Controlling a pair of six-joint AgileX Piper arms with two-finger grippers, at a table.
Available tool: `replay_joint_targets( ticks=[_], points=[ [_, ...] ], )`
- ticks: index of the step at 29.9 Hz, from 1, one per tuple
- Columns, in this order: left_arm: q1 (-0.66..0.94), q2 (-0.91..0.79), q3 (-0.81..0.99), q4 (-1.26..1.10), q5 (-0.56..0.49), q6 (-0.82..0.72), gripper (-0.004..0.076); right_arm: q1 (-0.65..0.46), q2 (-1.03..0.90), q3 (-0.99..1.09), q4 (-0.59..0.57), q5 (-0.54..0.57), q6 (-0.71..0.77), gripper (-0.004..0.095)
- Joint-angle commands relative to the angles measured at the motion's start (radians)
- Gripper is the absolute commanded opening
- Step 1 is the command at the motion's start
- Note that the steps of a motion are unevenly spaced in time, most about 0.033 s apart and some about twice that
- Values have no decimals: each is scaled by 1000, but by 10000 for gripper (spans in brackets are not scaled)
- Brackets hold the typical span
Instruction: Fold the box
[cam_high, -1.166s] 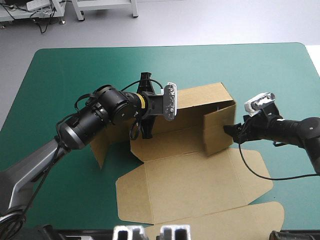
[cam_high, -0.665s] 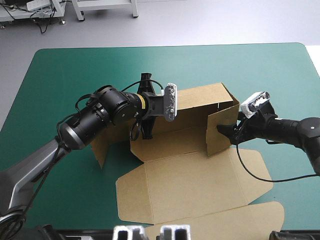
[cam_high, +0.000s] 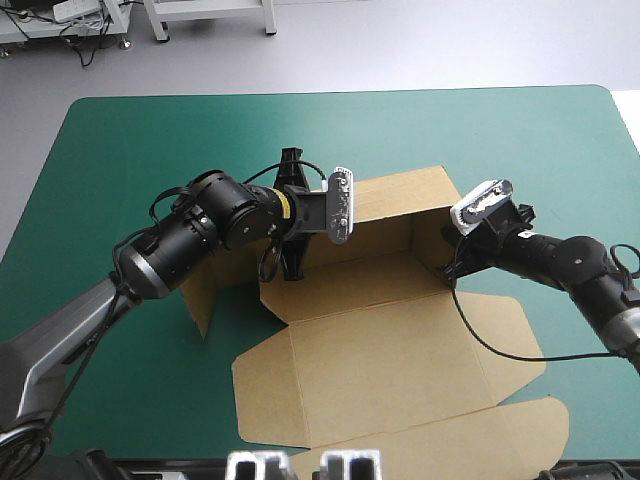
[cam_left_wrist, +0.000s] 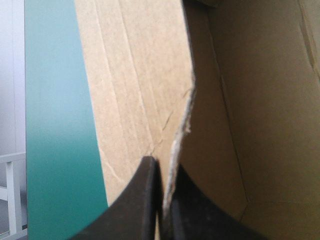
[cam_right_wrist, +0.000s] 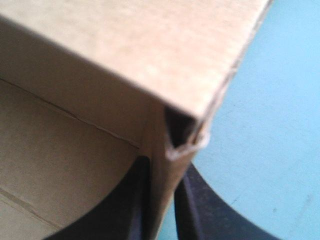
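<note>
– Where do we have the box (cam_high: 345, 275)?

– Mid-table (cam_high: 140, 150), with its far and right walls standing. Its lid (cam_high: 390, 365) lies flat and reaches the table's near edge.

– And our left gripper (cam_left_wrist: 164, 167)?

– Its black fingers are almost pressed together. We pinch the rough edge of the box's far wall between them.

– The right gripper (cam_right_wrist: 161, 167)?

– Its fingers are nearly together too, and we clamp the right wall at its near upright edge, one finger inside and one outside.

– Where do we see open room?

– We see bare teal-green cover along the far edge, at both far corners and down the left side. The board takes up the middle of the near edge.
</note>
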Motion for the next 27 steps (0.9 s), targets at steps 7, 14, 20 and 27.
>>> replay_joint_targets(
  ticks=[7,14,20,27],
  points=[
    [-18,-33,-29,-254,118,37,-8,29,-27,-28,61,25,47,-19],
    [-18,-45,-47,-307,277,47,215,29,-27,-28,61,11,70,-19],
    [-18,-45,-47,-332,302,23,612,29,-20,-28,56,6,80,-19],
    [-18,-62,-53,-344,293,-11,643,29,19,-28,56,3,85,-19]
  ],
)
